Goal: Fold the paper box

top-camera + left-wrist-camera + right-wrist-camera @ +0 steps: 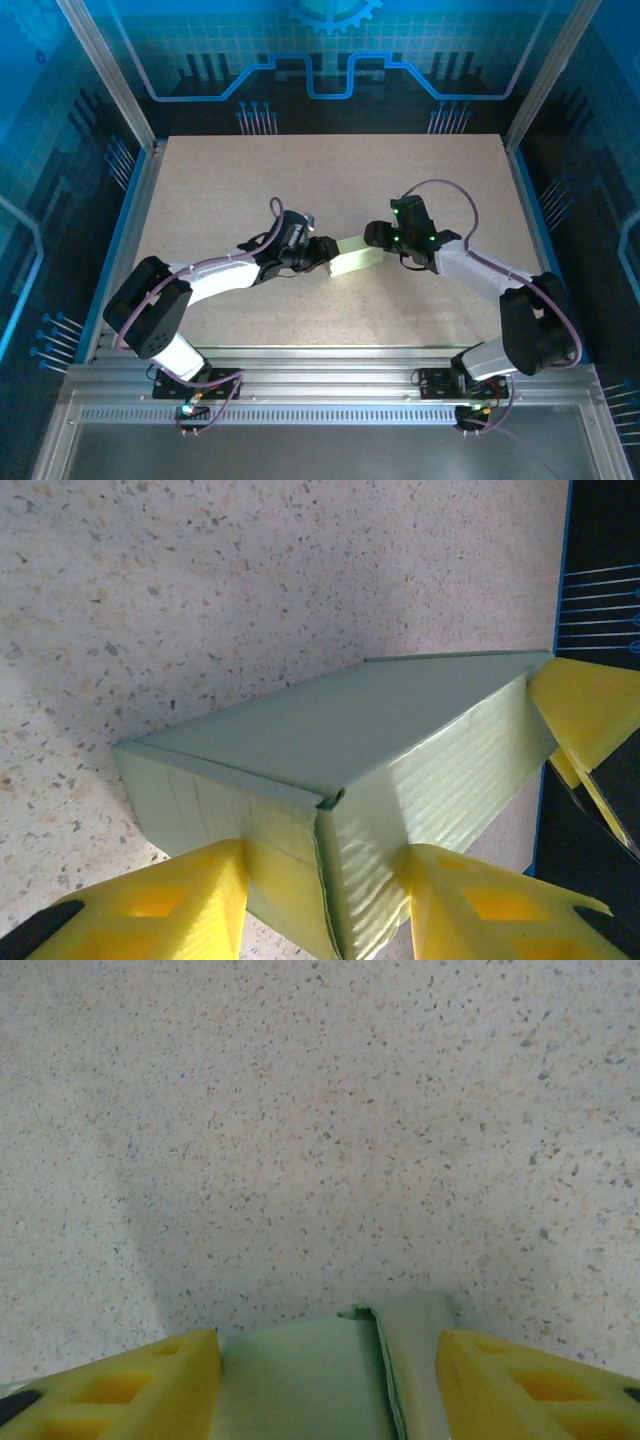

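Note:
The paper box (355, 258) is a pale green folded box lying on the table's middle, between both arms. My left gripper (326, 256) is at its left end. In the left wrist view the box (330, 720) has one vertical corner between the yellow fingers (190, 900), and each finger is by a side face, with my left gripper (325, 852) part open around that corner. My right gripper (379, 240) is at the opposite end. In the right wrist view the box end (300, 1380) sits between its spread fingers (150, 1385), so my right gripper (328, 1345) is open.
The speckled beige tabletop (330, 180) stretches far behind the box. A metal rail frame (320, 365) runs along the near edge by the arm bases. Blue walls with upright posts (105, 70) enclose the sides and back.

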Motion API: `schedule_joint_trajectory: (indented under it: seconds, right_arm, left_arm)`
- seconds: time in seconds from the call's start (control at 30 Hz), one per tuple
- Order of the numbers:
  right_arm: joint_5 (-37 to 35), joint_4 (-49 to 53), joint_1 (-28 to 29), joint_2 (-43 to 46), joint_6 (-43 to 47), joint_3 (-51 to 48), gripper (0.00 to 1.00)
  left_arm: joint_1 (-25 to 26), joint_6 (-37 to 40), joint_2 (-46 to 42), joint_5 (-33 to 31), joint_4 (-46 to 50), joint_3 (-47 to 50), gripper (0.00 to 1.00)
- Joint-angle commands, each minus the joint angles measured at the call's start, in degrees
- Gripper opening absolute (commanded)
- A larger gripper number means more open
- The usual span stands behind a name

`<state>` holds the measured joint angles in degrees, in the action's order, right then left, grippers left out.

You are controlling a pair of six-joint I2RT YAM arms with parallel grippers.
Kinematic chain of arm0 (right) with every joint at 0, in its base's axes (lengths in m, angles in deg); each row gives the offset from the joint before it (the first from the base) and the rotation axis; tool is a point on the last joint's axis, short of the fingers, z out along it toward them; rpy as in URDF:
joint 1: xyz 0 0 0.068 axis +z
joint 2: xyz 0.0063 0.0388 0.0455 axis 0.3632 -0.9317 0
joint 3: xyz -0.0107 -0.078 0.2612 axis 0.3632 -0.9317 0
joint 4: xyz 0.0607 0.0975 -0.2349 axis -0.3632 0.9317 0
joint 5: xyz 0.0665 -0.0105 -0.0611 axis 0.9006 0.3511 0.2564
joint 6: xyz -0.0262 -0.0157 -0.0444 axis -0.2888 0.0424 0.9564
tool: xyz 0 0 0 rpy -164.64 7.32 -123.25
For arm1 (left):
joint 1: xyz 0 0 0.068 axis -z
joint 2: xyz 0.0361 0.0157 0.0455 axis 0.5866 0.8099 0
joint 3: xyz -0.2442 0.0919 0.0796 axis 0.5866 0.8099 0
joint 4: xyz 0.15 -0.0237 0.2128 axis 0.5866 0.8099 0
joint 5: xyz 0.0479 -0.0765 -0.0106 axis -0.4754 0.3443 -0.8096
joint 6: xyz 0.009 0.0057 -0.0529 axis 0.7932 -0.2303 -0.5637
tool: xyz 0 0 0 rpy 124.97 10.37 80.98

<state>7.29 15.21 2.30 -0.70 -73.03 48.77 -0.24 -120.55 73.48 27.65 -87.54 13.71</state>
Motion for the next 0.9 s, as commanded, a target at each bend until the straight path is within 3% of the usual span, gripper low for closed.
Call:
schedule_joint_trajectory:
  seconds: [0.0, 0.2, 0.4, 0.53, 0.7, 0.87]
  right_arm:
    - [7.11, 3.08, -1.86, 0.33, 1.0, -0.81, 0.59]
    - [11.29, -2.9, -1.97, -2.91, -0.52, -6.63, 0.48]
    - [8.77, -9.4, -1.57, -3.61, 1.22, -12.94, 0.35]
    - [7.2, -9.49, -1.13, -3.29, 2.93, -13.75, 0.31]
    - [5.38, -7.54, -1.15, -0.24, 3.7, -12.93, 0.32]
    - [5.8, -4.21, -1.13, 2.81, 4.11, -10.35, 0.54]
  left_arm:
    - [-0.53, -0.94, 2.91, -0.74, 4.02, 1.67, 0.44]
    - [-0.56, -0.56, 4.19, -0.13, 2.82, 1.48, 0.41]
    - [-0.61, -0.32, 4.93, 0.24, 2.93, 1.43, 0.37]
    - [-0.64, 1.29, 4.45, -0.15, 2.53, 1.38, 0.42]
    - [-0.52, 7.85, 2.33, -1.2, 2.87, 0.54, 0.57]
    - [-0.52, 15.41, -0.78, -3.2, 6.21, -2.25, 0.77]
